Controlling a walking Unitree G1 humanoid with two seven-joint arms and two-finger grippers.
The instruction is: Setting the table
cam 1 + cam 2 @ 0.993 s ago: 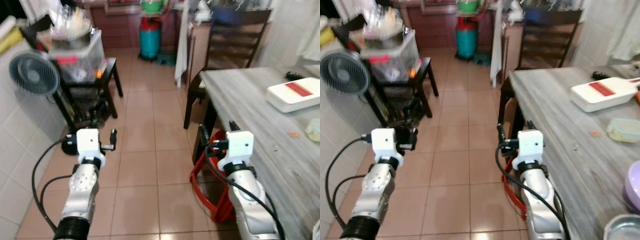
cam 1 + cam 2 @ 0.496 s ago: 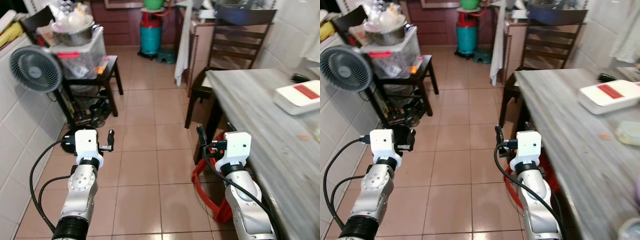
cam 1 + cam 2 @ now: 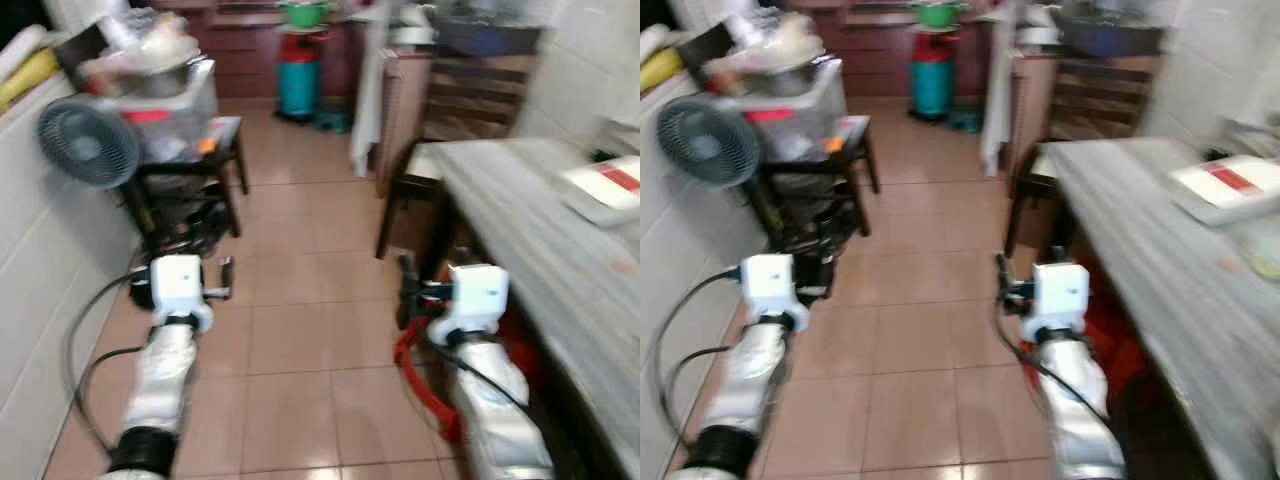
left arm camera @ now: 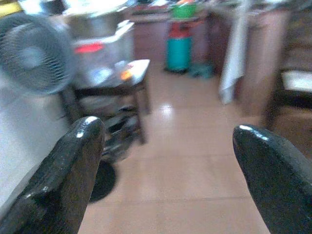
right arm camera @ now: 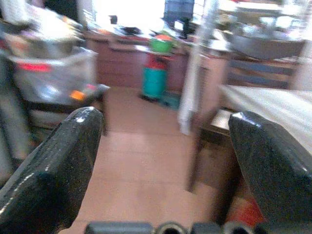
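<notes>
Along the white tiled wall (image 3: 40,300) on the far left stands a grey round fan (image 3: 88,143), and just beside it a dark low side table (image 3: 190,165) carries a clear plastic storage box (image 3: 165,100) with a red label whose writing is too blurred to read; a metal bowl (image 3: 150,55) sits on top of the box. The left gripper (image 4: 165,161) hangs over the terracotta floor tiles (image 3: 300,330), its two black fingers (image 4: 68,175) spread wide apart with nothing between them. Farther back, in the middle of the room, a teal gas cylinder (image 3: 298,85) stands upright with a red top and a green bowl (image 3: 305,14) above it, against dark wood cabinets (image 3: 875,60). A pale cloth (image 3: 368,90) hangs down next to a dark wooden chair (image 3: 470,110) pushed up to the table's far end. The right gripper (image 5: 161,161) is held low beside the table's long left edge, fingers likewise parted and empty, with a red hoop-like object (image 3: 420,375) on the floor just under it. On the right runs the grey wood-grain dining table (image 3: 1140,240) — its long axis leads away from the robot toward the chair. On it lies a flat white box (image 3: 1225,185) with a red stripe — any lettering unreadable in the motion blur — its long side angled across the tabletop, near the far right edge.
</notes>
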